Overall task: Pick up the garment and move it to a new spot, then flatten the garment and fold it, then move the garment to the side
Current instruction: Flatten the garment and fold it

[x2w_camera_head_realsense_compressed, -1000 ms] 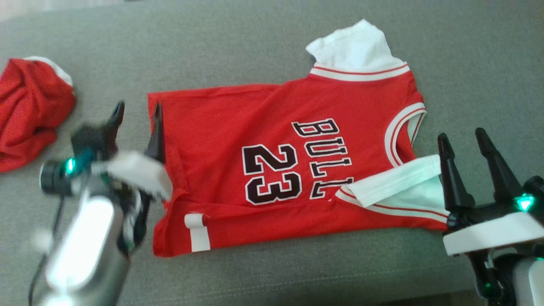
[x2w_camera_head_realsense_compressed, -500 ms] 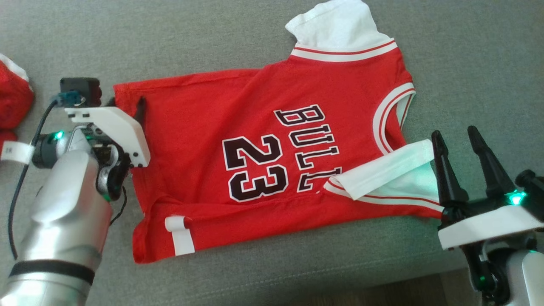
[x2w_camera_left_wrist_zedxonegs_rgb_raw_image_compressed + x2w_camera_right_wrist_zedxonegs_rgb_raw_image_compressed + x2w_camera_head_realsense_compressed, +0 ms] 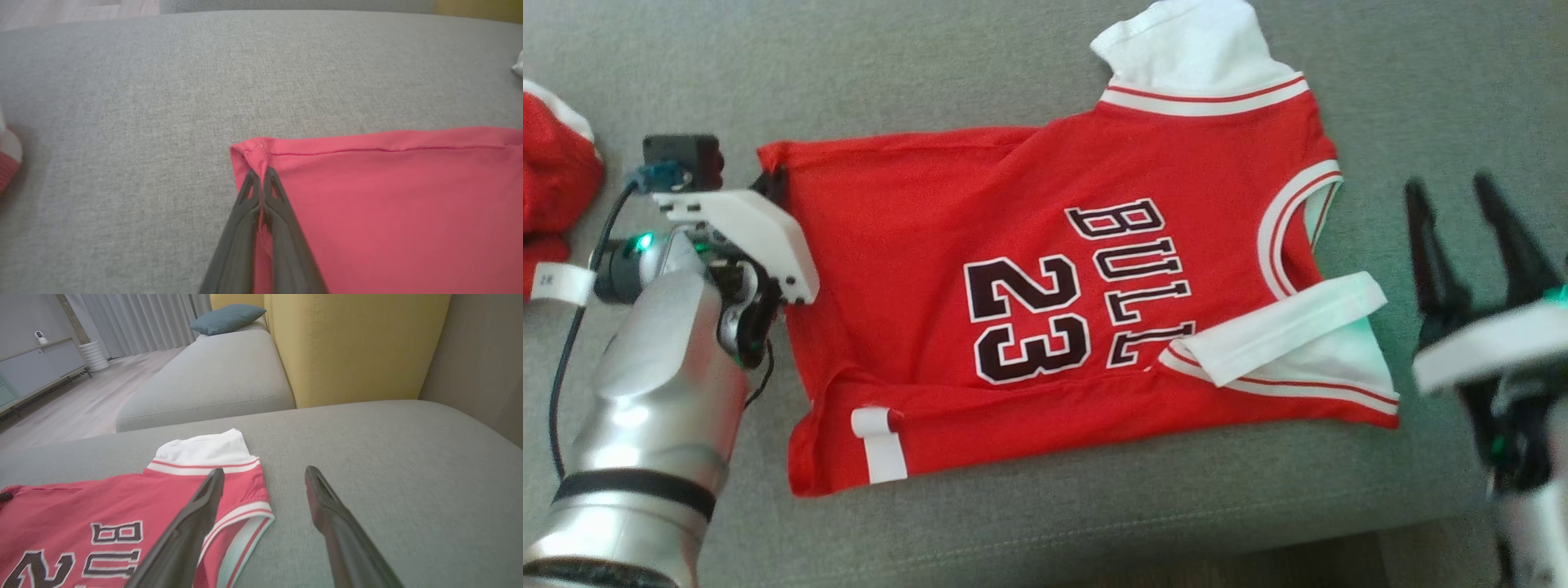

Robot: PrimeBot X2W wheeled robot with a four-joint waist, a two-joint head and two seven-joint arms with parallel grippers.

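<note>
Here, red Bulls 23 jersey (image 3: 915, 245) lies spread on the grey sofa (image 3: 931, 65); left gripper (image 3: 259, 173) clenched on its hem corner at 10 o'clock; right gripper (image 3: 1454, 192) released, hovering at 3 o'clock.

The garment (image 3: 915, 245) is showing soft, matt red knit cloth with smooth printed numerals and white trim. Beneath the garment, the sofa cushion (image 3: 931, 65) is presenting coarse grey woven fabric. Left of the garment, the forearm (image 3: 654, 408) is gleaming like polished metal, while the left gripper (image 3: 258, 173) is showing matt dark plastic fingers (image 3: 241, 228).
</note>
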